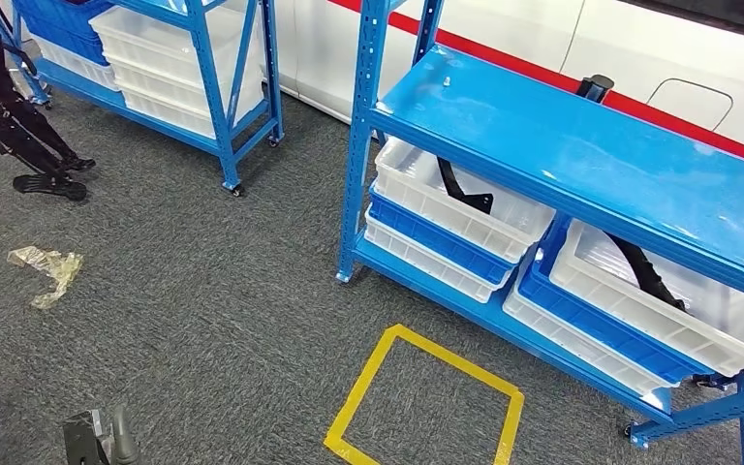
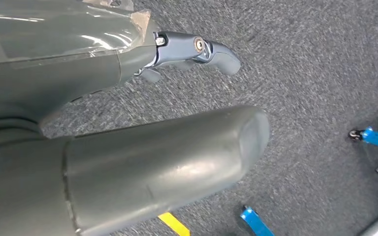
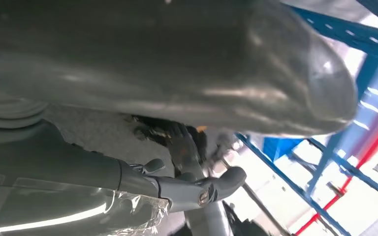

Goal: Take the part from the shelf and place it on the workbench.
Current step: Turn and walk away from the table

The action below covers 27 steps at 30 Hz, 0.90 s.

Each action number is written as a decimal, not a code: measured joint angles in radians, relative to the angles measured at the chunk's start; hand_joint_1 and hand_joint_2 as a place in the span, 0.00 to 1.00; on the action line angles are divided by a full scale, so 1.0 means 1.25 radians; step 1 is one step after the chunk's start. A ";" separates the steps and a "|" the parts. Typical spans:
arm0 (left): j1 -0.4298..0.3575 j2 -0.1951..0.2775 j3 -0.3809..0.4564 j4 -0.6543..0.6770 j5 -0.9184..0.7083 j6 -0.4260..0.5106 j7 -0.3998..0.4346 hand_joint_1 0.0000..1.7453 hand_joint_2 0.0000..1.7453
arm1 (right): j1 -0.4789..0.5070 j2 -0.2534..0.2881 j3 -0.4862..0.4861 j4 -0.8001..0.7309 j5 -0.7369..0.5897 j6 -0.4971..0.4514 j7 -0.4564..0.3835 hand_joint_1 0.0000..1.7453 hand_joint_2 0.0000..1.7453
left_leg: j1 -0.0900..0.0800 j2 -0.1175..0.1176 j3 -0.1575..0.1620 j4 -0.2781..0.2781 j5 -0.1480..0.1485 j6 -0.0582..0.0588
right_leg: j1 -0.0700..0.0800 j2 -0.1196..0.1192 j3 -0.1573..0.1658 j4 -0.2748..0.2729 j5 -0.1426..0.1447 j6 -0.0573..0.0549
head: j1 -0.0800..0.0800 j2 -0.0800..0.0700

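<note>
From the head view we see a black part (image 1: pixel 464 190) lying in a white bin (image 1: pixel 465 199) on the blue shelf (image 1: pixel 581 145), its long axis slanting toward the wall; yellow tape (image 1: pixel 426 397) marks grey carpet (image 1: pixel 203 291). At our left wrist, the left hand (image 2: pixel 197 51) hangs empty, fingers apart. At our right wrist, the right hand (image 3: pixel 197 189) holds nothing, fingers loose.

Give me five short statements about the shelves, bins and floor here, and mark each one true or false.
1. A yellow tape square marks the carpet before the near shelf. True.
2. The left white bin holds a dark part. True.
3. The near shelf's top board is red. False: it is blue.
4. The left hand holds a part. False: it holds nothing.
5. Crumpled clear plastic lies in a bin. False: it lies on the carpet.
</note>
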 joint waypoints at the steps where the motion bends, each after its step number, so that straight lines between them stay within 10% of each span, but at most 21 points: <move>1: -0.001 -0.003 0.002 0.004 -0.003 0.002 0.001 0.00 0.00 | -0.005 -0.006 0.000 0.016 0.007 -0.002 -0.003 0.00 0.00 | 0.003 -0.002 0.003 0.000 -0.004 0.001 | 0.009 0.014 0.009 -0.017 0.006 -0.010 | -0.005 0.000; 3: -0.002 -0.006 0.004 0.008 -0.007 0.003 0.002 0.00 0.00 | -0.021 -0.021 0.000 0.044 0.015 -0.006 -0.010 0.00 0.00 | 0.012 -0.010 0.016 -0.005 -0.014 -0.005 | 0.021 0.014 0.024 -0.031 -0.005 -0.017 | -0.012 0.000; 6: 0.000 -0.005 0.008 0.010 -0.009 0.003 0.001 0.00 0.00 | -0.049 -0.035 0.004 0.077 0.021 -0.011 -0.014 0.00 0.00 | 0.009 0.003 0.022 0.019 -0.012 0.000 | 0.009 -0.010 0.082 -0.083 -0.012 -0.033 | -0.019 0.001; 10: 0.023 0.009 0.030 0.009 -0.010 0.008 0.002 0.00 0.00 | -0.088 -0.023 0.017 0.141 0.032 -0.010 -0.010 0.00 0.00 | -0.010 0.019 -0.069 0.110 -0.038 -0.006 | -0.006 -0.037 0.134 -0.109 -0.037 -0.054 | -0.037 0.001; 12: 0.034 0.017 0.042 0.009 -0.010 0.010 0.002 0.00 0.00 | -0.100 -0.015 0.028 0.180 0.041 -0.012 -0.008 0.00 0.00 | -0.010 0.026 -0.085 0.077 0.014 -0.017 | -0.014 -0.048 0.159 -0.109 -0.060 -0.047 | -0.047 0.001; 15: 0.042 0.026 0.055 0.009 -0.011 0.009 0.003 0.00 0.00 | -0.125 -0.026 0.039 0.242 0.049 -0.020 -0.007 0.00 0.00 | -0.012 0.066 -0.043 -0.046 0.111 -0.026 | -0.020 -0.067 0.199 -0.109 -0.100 -0.032 | -0.065 0.002; 20: 0.044 0.030 0.068 0.009 -0.017 0.010 0.004 0.00 0.00 | -0.164 -0.056 0.057 0.345 0.059 -0.040 -0.010 0.00 0.00 | -0.011 0.058 0.009 -0.093 0.103 0.015 | -0.013 -0.082 0.260 -0.149 -0.126 -0.010 | -0.078 0.003; 22: 0.044 0.031 0.071 0.009 -0.018 0.011 0.004 0.00 0.00 | -0.172 -0.065 0.062 0.372 0.059 -0.043 -0.012 0.00 0.00 | -0.005 0.048 0.043 -0.128 0.099 0.023 | -0.022 -0.060 0.245 -0.110 -0.137 -0.001 | -0.075 0.003; 25: 0.045 0.033 0.079 0.009 -0.020 0.012 0.005 0.00 0.00 | -0.177 -0.066 0.064 0.419 0.059 -0.044 -0.013 0.00 0.00 | 0.000 0.033 0.089 -0.172 0.095 0.020 | -0.048 -0.033 0.129 0.028 -0.145 0.016 | -0.074 0.003; 27: 0.047 0.035 0.084 0.009 -0.021 0.012 0.005 0.00 0.00 | -0.175 -0.062 0.066 0.442 0.059 -0.044 -0.013 0.00 0.00 | 0.006 0.021 0.118 -0.189 0.086 0.011 | -0.069 -0.032 0.083 0.019 -0.095 0.043 | -0.075 0.003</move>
